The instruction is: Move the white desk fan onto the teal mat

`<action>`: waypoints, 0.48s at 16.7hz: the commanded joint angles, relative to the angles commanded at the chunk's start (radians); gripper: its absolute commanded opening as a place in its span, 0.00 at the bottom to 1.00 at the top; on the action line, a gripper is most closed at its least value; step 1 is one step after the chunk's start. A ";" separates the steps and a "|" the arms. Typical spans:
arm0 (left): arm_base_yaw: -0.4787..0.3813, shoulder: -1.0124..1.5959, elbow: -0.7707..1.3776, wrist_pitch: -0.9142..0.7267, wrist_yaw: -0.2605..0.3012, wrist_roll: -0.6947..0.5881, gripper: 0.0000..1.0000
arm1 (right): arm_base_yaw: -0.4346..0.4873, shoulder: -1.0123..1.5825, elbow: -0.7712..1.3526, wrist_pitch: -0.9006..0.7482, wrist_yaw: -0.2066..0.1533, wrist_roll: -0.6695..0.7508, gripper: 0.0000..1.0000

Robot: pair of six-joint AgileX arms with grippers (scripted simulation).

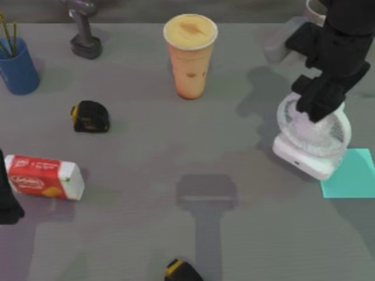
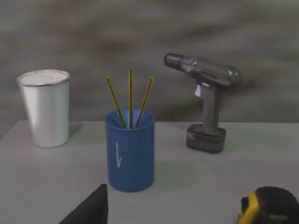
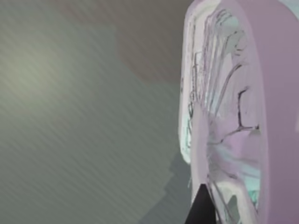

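The white desk fan [image 1: 313,140] is at the right of the top view, its round grilled head ringed in smooth pale plastic above a flat, square, rounded-corner base. The base is held up in the air, mostly over the grey counter [image 1: 176,175], with its lower right corner at or just over the edge of the teal mat [image 1: 354,178], a thin flat rectangle of plain turquoise at the right edge of the frame. The right pincer [image 1: 316,111], black and blocky, holds the top of the fan's head; how wide its fingers stand, I cannot tell. In the right wrist view the fan's grille [image 3: 224,121] fills the right side, thin curved ribs inside a thick smooth ring, with one dark fingertip [image 3: 201,207] at the bottom edge.

The left pincer [image 1: 9,202] is parked at the left edge of the top view, just beside a white-and-red rectangular packet [image 1: 44,177]; its opening cannot be made out.

Elsewhere lie a yellow-and-black tape measure [image 1: 91,116], an orange tapered cup [image 1: 190,55] at top centre, a blue cylindrical pen pot [image 1: 19,67] with thin sticks, and a grey drill [image 1: 85,32] standing on its battery at upper left.
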 joint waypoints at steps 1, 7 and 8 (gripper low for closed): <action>0.000 0.000 0.000 0.000 0.000 0.000 1.00 | -0.024 -0.021 -0.025 0.010 -0.001 -0.113 0.00; 0.000 0.000 0.000 0.000 0.000 0.000 1.00 | -0.158 -0.145 -0.183 0.072 -0.005 -0.699 0.00; 0.000 0.000 0.000 0.000 0.000 0.000 1.00 | -0.176 -0.160 -0.208 0.079 -0.005 -0.767 0.00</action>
